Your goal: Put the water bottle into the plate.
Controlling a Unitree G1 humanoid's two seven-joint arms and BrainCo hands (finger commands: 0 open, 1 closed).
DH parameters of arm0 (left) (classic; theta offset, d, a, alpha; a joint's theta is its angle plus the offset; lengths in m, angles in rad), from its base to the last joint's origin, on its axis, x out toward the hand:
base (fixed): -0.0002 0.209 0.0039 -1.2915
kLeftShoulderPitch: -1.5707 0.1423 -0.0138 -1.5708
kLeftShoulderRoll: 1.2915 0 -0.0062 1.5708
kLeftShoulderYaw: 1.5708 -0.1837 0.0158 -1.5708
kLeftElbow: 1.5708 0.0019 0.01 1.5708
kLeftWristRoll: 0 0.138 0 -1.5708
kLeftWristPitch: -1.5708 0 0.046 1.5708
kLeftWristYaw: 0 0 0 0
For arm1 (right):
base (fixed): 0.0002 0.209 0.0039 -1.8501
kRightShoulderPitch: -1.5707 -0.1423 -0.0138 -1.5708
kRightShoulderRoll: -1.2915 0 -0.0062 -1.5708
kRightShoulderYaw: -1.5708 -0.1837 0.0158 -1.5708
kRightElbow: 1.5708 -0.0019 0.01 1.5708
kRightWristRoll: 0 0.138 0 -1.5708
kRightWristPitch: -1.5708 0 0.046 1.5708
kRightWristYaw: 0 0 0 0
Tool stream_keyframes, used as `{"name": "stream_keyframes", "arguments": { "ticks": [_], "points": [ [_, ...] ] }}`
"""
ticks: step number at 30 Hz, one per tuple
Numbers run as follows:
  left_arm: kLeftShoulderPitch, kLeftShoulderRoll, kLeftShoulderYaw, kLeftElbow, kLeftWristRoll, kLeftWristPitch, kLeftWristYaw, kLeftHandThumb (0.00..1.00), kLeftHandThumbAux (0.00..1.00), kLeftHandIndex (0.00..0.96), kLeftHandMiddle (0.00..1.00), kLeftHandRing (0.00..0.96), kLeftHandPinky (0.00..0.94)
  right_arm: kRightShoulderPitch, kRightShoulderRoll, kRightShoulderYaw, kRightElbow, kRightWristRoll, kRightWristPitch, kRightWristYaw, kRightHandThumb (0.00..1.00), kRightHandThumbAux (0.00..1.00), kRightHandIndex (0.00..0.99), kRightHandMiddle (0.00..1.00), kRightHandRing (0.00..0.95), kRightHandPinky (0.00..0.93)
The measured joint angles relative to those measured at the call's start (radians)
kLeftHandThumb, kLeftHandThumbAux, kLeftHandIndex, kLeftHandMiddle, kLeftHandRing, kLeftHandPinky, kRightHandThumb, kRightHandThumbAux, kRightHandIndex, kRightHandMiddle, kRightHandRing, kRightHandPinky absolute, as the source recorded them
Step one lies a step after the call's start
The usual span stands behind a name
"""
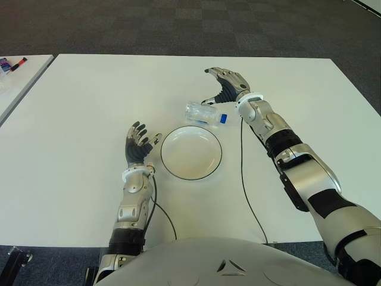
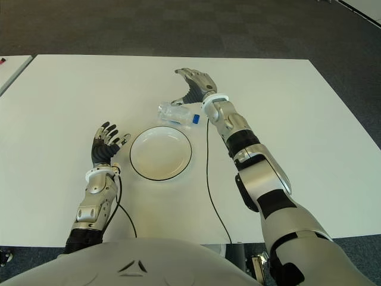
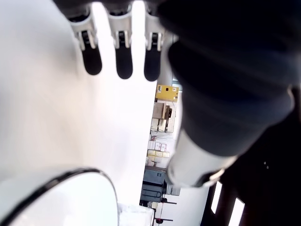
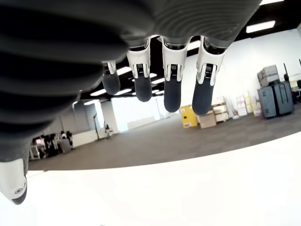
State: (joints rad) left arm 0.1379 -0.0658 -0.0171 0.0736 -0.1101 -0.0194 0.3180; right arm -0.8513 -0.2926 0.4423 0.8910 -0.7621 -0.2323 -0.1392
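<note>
White table [image 1: 89, 107] fills most of the eye views, w/ dark grey carpet-tile floor [image 1: 178, 24] beyond its far edge. Second white table [image 1: 18, 80] on the left, sep. by a narrow gap; red and blue markers [image 1: 12, 63] lie on it.

Right wrist view shows a big open room: white walls, ceiling strip lights [image 4: 263, 26], bright windows [image 4: 136, 110] at the far end, grey floor. Yellow cabinet [image 4: 188, 117] w/ cardboard boxes [image 4: 209, 118] beside it, dark cases [image 4: 277, 98] along the wall, desks at far left. Left wrist view also catches stacked boxes [image 3: 162, 113].
</note>
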Motion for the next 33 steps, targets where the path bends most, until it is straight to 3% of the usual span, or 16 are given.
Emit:
{"name": "stream_keyframes", "arguments": {
  "ticks": [33],
  "points": [
    [0.000, 0.000, -0.001, -0.025, 0.001, 0.017, -0.001, 0.088, 0.962, 0.139, 0.202, 0.185, 0.203, -0.036, 0.033, 0.087, 0.209, 0.004, -0.015, -0.072, 0.619, 0.549, 0.069, 0.126, 0.151, 0.241]
  ]
}}
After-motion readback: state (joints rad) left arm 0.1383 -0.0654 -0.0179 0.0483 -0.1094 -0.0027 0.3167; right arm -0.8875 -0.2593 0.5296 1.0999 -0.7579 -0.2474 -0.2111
